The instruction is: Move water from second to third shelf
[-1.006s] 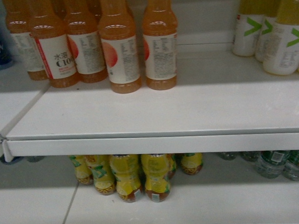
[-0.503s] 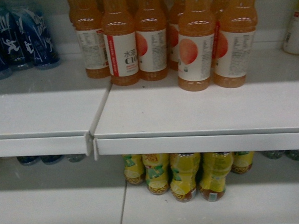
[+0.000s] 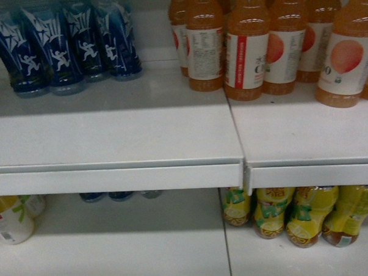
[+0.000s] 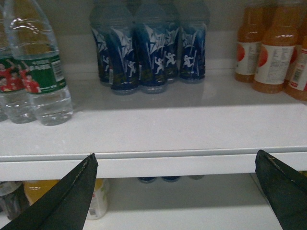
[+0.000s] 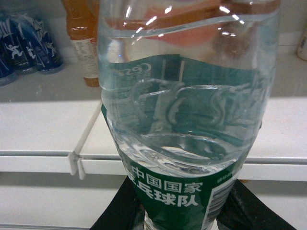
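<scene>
Holding the water in my right gripper: its dark fingers sit either side of the bottle's green-labelled base, and the bottle fills the right wrist view, held in front of the white shelf edge. My left gripper is spread wide with nothing between its fingers, facing the shelf front. On that shelf, more green-labelled water bottles stand left, blue bottles centre, orange drinks right. Head view shows yellow tea bottles on the shelf below.
</scene>
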You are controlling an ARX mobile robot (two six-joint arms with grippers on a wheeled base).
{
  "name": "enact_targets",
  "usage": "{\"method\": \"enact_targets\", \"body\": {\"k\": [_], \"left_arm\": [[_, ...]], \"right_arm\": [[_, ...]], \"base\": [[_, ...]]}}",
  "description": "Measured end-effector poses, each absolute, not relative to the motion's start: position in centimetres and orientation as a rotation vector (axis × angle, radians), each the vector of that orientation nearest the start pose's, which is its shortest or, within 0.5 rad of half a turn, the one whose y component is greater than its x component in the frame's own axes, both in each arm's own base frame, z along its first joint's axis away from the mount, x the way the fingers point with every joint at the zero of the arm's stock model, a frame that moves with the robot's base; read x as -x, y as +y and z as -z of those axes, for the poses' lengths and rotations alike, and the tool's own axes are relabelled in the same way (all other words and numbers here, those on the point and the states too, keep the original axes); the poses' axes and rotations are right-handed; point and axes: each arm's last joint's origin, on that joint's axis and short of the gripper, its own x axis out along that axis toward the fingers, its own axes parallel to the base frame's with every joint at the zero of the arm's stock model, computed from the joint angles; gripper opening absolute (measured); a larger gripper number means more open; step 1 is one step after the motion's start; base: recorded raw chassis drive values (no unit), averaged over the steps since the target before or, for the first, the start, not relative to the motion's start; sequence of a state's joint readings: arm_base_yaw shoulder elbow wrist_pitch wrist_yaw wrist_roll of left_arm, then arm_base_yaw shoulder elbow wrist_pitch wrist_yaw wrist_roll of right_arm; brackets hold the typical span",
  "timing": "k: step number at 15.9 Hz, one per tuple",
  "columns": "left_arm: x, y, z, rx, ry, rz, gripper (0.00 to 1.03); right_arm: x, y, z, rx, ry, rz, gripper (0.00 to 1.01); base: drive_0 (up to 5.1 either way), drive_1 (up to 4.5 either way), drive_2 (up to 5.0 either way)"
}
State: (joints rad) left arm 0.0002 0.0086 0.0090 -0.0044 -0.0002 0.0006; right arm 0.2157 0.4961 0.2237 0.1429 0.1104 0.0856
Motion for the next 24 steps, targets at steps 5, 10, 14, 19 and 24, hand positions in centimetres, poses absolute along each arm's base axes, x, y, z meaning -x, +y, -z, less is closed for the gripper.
{"method": "enact_targets", "body": {"k": [5,10,14,19,24], "left_arm": [[-9.77,0.0,-16.57,-0.001,0.002,0.0,0.98],[-9.77,0.0,-16.55,-0.001,0.003,0.0,0.98],[-9.77,0.0,-16.55,-0.001,0.004,0.0,0.98],[-9.77,0.0,-16.54,-0.001,0.005,0.0,0.98],[-9.77,0.0,-16.56,-0.001,0.002,0.0,0.98]], "right_arm": [[-13.31,2.59,-20.86,-0.064,0.132,-0.099,0.32],[-13.33,2.58,-20.83,-0.064,0.134,-0.096,0.32],[-13.32,2.59,-20.82,-0.064,0.135,-0.098,0.32],[-13.31,2.59,-20.83,-0.064,0.133,-0.099,0.32],[-13.33,2.59,-20.81,-0.064,0.135,-0.099,0.32]], "base": [[-5.0,2.45,2.4],[-5.0,2.46,2.5],[-5.0,2.44,2.4],[-5.0,2.43,2.4],[-4.9,2.48,2.5]]}}
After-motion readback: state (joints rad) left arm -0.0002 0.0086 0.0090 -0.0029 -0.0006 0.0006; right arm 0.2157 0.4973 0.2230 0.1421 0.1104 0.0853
